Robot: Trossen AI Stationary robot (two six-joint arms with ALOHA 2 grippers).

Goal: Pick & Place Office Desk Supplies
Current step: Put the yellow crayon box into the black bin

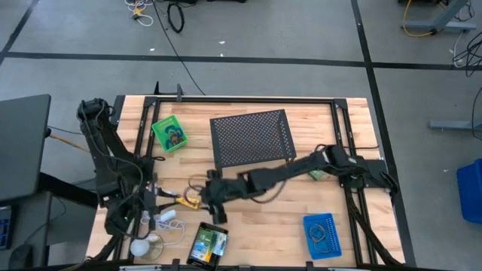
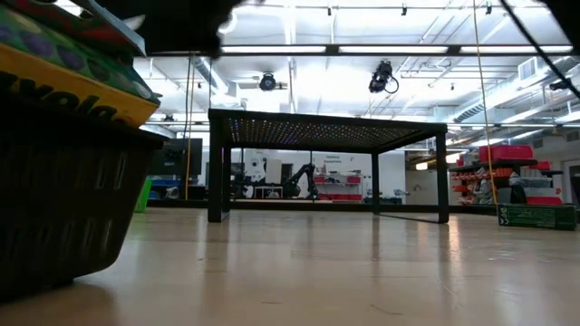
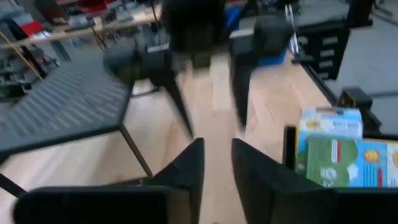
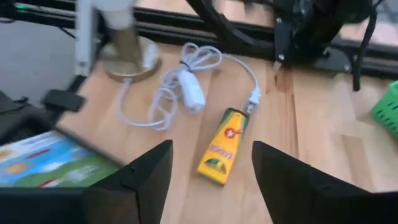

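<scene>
Right gripper point(image 4: 211, 180): fingers spread wide and holding nothing, poised above the yellow crayon box point(image 4: 223, 147), which lies flat on the worktop point(image 4: 311, 130) between the two fingers as the wrist view shows it; apart from it, not touching.
Left gripper point(image 3: 217, 165): fingers parted by a narrow gap with nothing between them; from above its dark fingers show, pointing right, near the worktop's front left.
Yellow crayon box, from above: only a small yellow sliver point(image 1: 190, 201) shows, between the two arms, near the front edge.
White cable point(image 4: 180, 84): coiled just beside the crayon box; its plug end lies close to the box's far end, contact unclear.
Black tray point(image 1: 206, 245): at the front edge, holding green-blue packets point(image 1: 209, 241); in the low view it fills the near left, cut off by the frame.
Green tray point(image 1: 169, 133): back left; contents too small to tell.
Blue tray point(image 1: 322, 235): front right; thin loops inside, colours hard to read.
Black mesh stand point(image 1: 251, 138): centre back.
Round white object point(image 1: 140, 247): front left corner, blurred in the right wrist view.
</scene>
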